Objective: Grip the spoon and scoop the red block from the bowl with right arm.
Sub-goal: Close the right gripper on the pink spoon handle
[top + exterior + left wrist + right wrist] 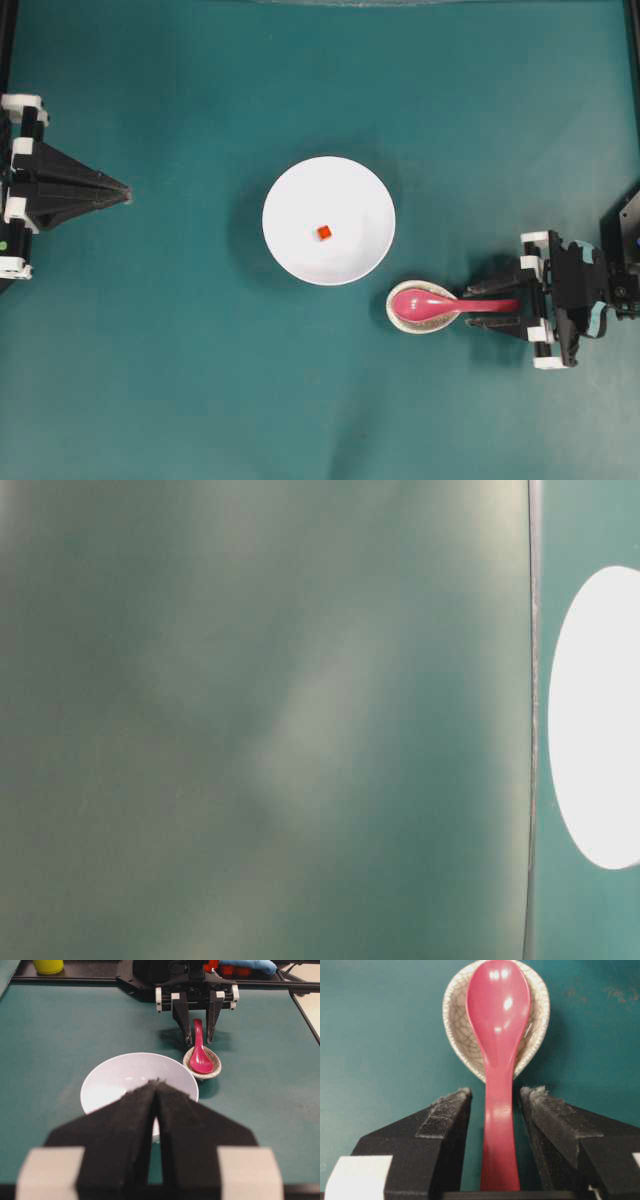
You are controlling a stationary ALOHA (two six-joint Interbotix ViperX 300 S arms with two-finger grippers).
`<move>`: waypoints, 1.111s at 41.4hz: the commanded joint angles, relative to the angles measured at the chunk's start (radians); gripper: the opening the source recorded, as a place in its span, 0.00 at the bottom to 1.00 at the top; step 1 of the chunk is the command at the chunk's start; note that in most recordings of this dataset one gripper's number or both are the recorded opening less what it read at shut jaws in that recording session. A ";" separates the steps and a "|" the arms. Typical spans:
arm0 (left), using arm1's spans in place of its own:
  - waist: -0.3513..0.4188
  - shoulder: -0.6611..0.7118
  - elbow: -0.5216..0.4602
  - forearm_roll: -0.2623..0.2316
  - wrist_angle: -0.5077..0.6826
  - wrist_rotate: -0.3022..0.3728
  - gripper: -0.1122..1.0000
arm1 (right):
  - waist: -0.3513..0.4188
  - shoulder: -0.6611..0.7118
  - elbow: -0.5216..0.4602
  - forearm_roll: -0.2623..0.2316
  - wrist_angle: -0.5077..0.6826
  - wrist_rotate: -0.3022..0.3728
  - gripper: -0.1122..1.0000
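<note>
The pink spoon (440, 303) lies with its deep end in a small speckled rest (400, 317), handle pointing right. My right gripper (480, 306) is open and straddles that handle (499, 1125), a finger on each side with a gap to both. The white bowl (300, 190) stands at the table's middle with the tiny red block (324, 232) inside. My left gripper (124, 192) is shut and empty at the far left, well away from the bowl. In the left wrist view the shut fingers (145, 1110) hide the block, and the spoon (199, 1055) shows beyond the bowl (110, 1080).
A yellow cup (48, 965) stands at the table's far edge in the left wrist view. Black frame rails run along that edge. The table-level view is blurred, showing only green haze and the bowl's white rim (600, 720).
</note>
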 commanded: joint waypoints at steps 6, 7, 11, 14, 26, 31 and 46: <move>0.000 0.008 -0.029 0.002 -0.002 0.000 0.10 | 0.003 -0.008 -0.002 0.003 -0.011 0.002 0.53; 0.000 0.008 -0.028 0.002 -0.002 0.000 0.10 | 0.003 -0.009 -0.002 0.005 -0.011 0.002 0.53; 0.000 0.008 -0.029 0.002 -0.002 -0.003 0.10 | 0.005 -0.008 -0.002 0.011 -0.011 0.002 0.53; 0.000 0.008 -0.028 0.002 -0.002 -0.005 0.10 | 0.005 -0.008 -0.002 0.018 -0.014 0.002 0.53; 0.000 0.008 -0.028 0.002 -0.003 -0.006 0.10 | 0.005 -0.008 -0.002 0.021 -0.021 0.002 0.53; 0.000 0.008 -0.028 0.003 -0.003 -0.008 0.10 | 0.005 -0.008 -0.003 0.021 -0.021 0.002 0.53; 0.000 0.008 -0.028 0.002 -0.002 -0.008 0.10 | 0.005 -0.008 -0.002 0.020 -0.023 0.002 0.34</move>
